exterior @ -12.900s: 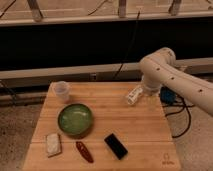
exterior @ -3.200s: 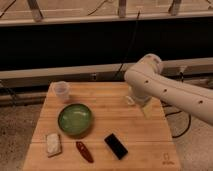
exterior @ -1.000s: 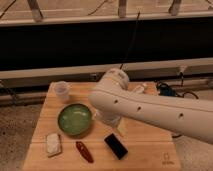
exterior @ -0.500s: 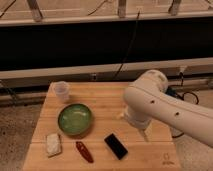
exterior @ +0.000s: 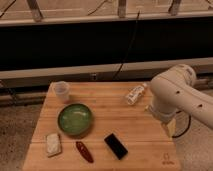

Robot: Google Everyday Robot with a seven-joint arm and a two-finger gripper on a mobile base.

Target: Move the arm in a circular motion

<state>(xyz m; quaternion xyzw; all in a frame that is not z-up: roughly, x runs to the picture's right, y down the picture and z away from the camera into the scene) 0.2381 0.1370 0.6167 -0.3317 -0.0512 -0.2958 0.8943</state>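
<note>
The cream-white arm (exterior: 175,95) of thick rounded segments reaches in from the right and hangs over the right edge of the wooden table (exterior: 105,107). Its bulbous joint sits near a white bottle (exterior: 136,93) that lies on its side. The gripper (exterior: 170,128) points down below the joint, at the table's right edge, and is mostly hidden by the arm. I see nothing held in it.
On the table stand a clear plastic cup (exterior: 61,91) at the back left and a green bowl (exterior: 74,119). A white packet (exterior: 52,144), a red chili pepper (exterior: 84,151) and a black phone (exterior: 116,145) lie along the front. Cables hang behind the table.
The arm has swung from over the middle of the table to its right edge, uncovering the white bottle. The table items have not moved.
</note>
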